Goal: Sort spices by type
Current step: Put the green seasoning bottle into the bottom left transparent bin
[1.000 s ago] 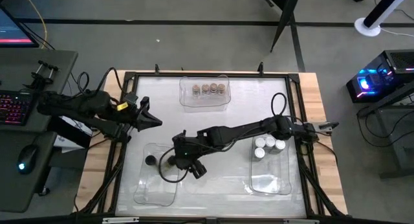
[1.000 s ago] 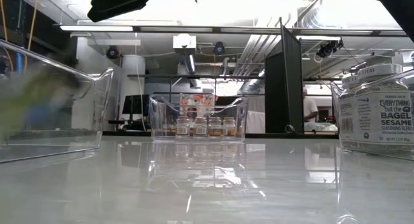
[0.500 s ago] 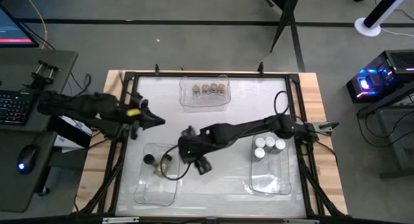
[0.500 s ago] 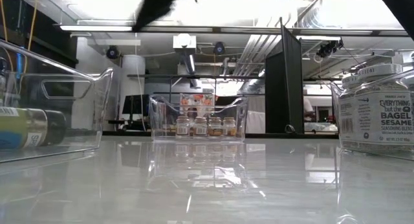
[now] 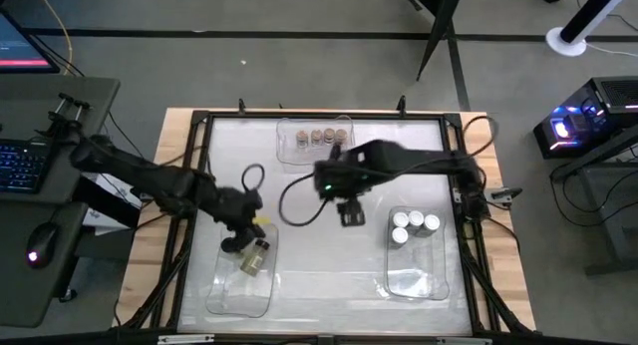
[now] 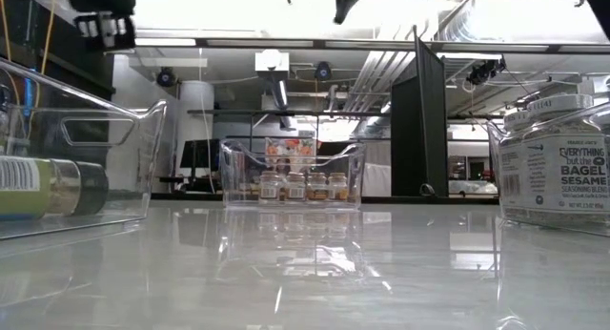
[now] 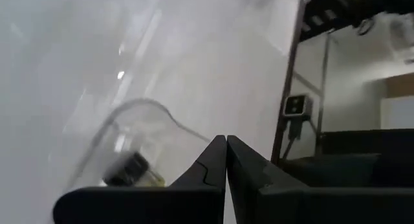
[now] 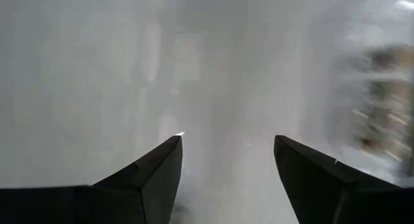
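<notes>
Lying on its side in the left bin (image 5: pixel 239 285), the black-lidded jar (image 5: pixel 255 256) is newly delivered; the right gripper (image 5: pixel 351 213), empty and spread, has withdrawn, while the closed left gripper (image 5: pixel 235 240) has arrived above that bin.

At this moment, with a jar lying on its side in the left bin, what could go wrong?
The black-lidded spice jar lies on its side in the left clear bin, so it may roll. The shut left gripper hovers beside it and could knock it. The open right gripper is empty near the tan-lidded jars.
</notes>
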`<state>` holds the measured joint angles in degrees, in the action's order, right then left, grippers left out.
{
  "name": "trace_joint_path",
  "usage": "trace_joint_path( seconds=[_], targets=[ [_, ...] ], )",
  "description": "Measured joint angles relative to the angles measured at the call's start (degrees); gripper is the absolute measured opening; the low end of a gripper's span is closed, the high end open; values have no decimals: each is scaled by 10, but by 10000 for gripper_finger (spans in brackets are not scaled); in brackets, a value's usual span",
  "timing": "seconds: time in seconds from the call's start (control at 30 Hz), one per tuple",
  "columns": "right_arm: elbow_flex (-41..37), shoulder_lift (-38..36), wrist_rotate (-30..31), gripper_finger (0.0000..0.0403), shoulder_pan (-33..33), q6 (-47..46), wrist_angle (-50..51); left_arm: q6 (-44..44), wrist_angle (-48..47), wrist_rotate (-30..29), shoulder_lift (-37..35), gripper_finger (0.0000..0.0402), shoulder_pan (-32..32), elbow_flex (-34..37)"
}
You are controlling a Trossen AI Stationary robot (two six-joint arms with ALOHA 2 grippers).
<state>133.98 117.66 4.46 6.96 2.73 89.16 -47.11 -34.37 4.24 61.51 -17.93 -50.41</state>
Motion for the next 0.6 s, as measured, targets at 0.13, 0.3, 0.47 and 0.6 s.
trace_joint_path(
  seconds=[0.13,0.3,0.47,0.6],
  targets=[
    [-85,-87,60,240,-2,-51,-5,-65,-1,-39,35,0,-51,0],
    [-351,-278,109,240,4,-202,-98,-126,-26,-58,85,0,-95,-6],
    [-597,-461,125,240,33,-415,-218,-162,-175,-97,140,0,-106,-60],
    [-710,-541,130,240,56,-498,-342,-168,-182,-97,179,0,-108,-73]
  ],
)
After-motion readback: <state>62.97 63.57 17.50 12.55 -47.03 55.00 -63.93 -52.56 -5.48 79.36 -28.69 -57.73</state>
